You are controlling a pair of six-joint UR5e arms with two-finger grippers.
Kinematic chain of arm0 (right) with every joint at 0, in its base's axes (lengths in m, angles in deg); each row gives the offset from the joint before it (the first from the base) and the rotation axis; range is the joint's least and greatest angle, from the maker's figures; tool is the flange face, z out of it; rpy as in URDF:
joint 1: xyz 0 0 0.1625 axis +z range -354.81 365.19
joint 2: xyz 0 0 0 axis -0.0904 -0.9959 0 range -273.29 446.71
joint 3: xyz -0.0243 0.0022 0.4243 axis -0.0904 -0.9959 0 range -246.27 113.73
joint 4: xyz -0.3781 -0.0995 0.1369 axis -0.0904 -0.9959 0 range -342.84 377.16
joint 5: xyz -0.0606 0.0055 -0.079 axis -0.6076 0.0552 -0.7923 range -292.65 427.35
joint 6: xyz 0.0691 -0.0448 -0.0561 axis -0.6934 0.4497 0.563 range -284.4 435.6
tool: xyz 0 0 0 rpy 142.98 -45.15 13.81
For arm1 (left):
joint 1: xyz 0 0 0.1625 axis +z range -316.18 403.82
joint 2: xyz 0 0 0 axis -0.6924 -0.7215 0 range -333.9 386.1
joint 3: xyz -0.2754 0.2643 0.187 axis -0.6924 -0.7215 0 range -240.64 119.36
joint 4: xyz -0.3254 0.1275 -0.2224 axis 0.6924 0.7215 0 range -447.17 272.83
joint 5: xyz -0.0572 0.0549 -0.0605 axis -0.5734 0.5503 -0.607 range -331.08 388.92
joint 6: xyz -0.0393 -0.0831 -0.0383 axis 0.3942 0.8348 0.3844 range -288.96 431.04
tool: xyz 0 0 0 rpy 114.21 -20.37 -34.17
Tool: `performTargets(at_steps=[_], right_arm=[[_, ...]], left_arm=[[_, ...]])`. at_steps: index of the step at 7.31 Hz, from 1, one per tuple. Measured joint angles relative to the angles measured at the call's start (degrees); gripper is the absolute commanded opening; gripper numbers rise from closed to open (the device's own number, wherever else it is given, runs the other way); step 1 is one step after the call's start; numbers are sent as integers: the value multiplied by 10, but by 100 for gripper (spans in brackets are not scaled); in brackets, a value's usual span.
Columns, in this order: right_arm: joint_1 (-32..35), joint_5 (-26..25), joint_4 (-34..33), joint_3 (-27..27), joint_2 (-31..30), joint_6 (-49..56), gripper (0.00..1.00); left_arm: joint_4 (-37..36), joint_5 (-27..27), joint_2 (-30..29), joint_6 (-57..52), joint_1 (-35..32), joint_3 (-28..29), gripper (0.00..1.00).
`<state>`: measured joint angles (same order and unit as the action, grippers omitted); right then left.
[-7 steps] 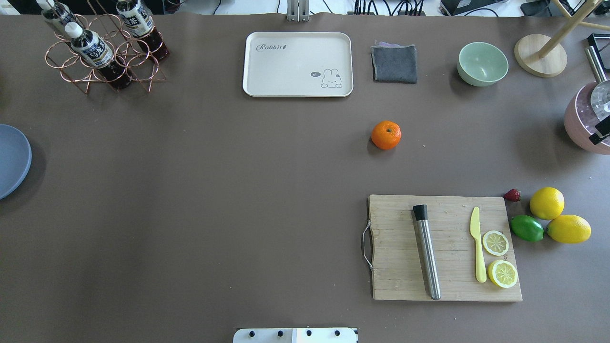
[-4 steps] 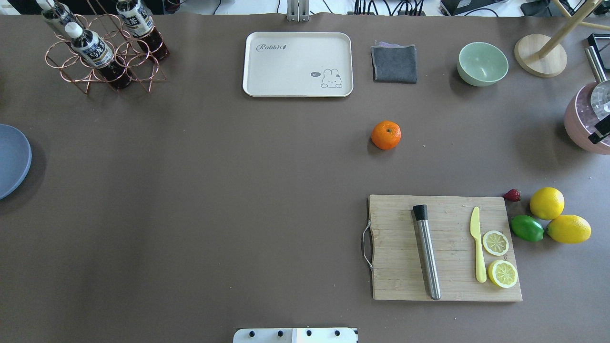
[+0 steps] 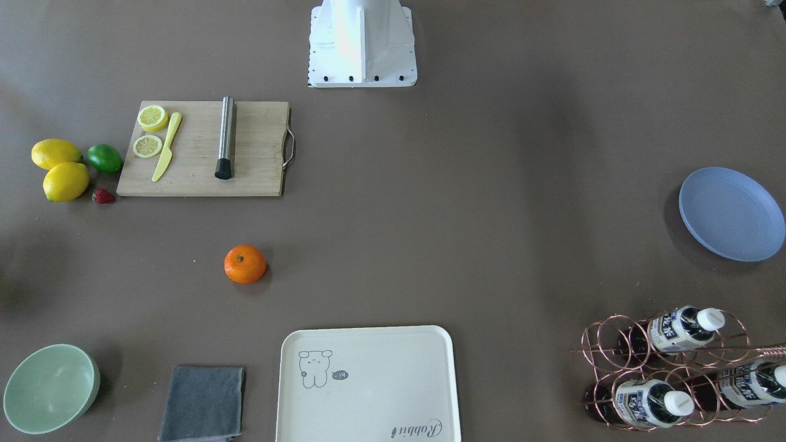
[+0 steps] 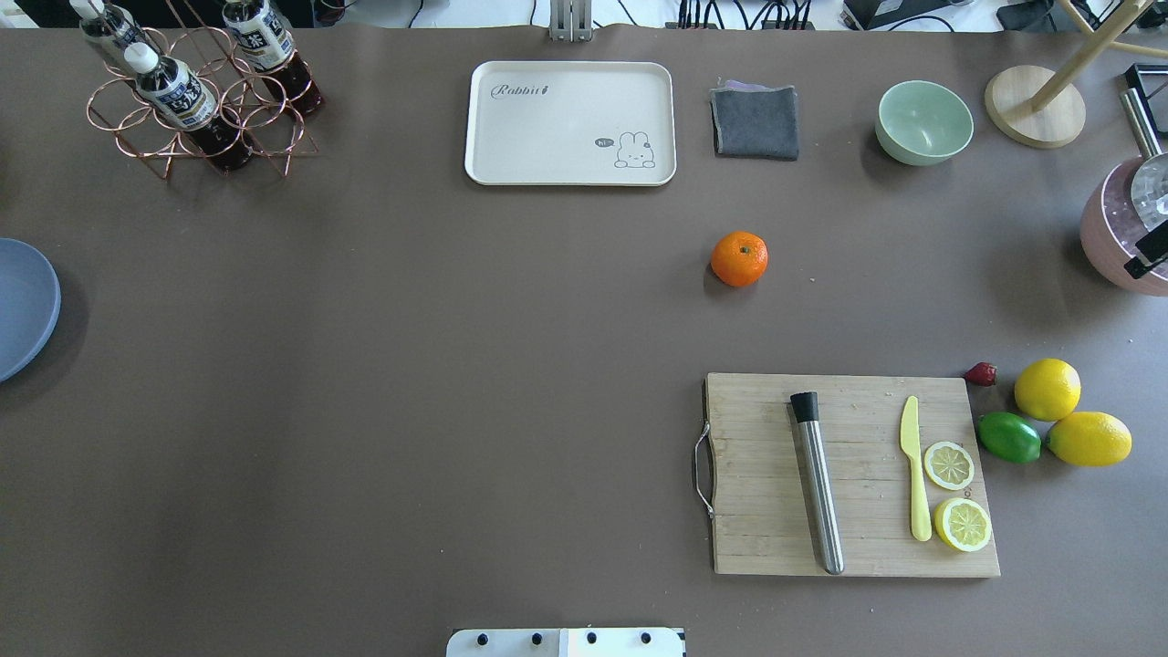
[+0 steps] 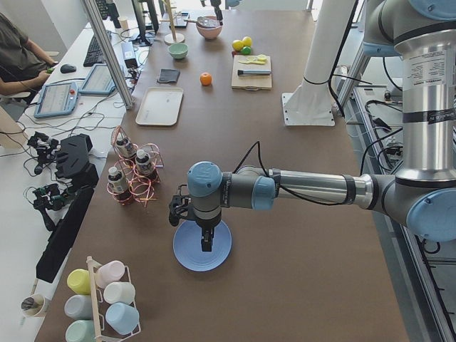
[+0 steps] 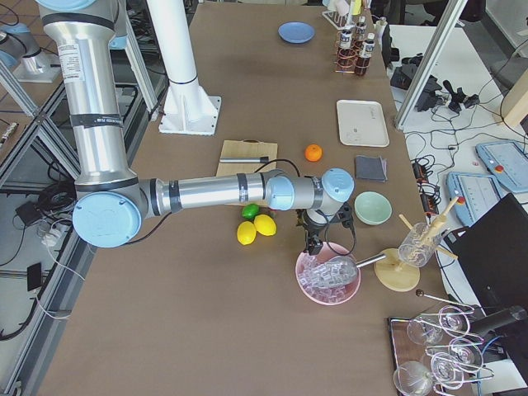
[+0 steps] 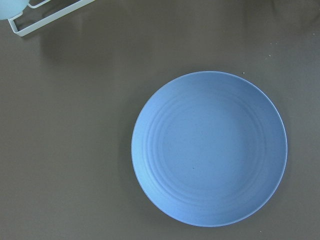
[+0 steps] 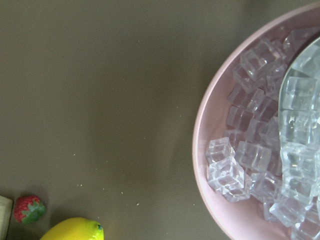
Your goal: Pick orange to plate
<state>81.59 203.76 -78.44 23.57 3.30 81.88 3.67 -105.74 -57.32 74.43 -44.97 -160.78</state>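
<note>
At the table's left edge, plate (image 4: 23, 306): matte periwinkle blue, shallow and faintly ringed, with nothing on it. It lies well apart from the fruit.
Left gripper (image 5: 206, 241): hangs just above the plate and shows only in the side view, so it cannot be told whether its fingers are parted or closed.
Orange (image 4: 739, 258), position: right of centre on bare table, between the cream tray (image 4: 570, 173) and the cutting board (image 4: 757, 456), touching neither.
Orange, handling: probably light and firm with a little give, and apt to roll. A modest squeeze across its widest girth, fingers coming down either side of the stem, looks the safest hold.
Orange, looks: small, round and bright orange, with a tiny green stem dimple facing up.
Right gripper (image 6: 312, 243): poised at the edge of the pink bowl (image 8: 200, 145) of ice, near the lemons (image 4: 1047, 389). Its finger state likewise cannot be told.
</note>
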Motion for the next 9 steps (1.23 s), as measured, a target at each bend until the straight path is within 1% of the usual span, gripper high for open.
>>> performTargets(at_steps=[9], right_arm=[[0, 1, 0, -2, -1, 0, 100]], left_arm=[[15, -1, 1, 1, 4, 3, 98]])
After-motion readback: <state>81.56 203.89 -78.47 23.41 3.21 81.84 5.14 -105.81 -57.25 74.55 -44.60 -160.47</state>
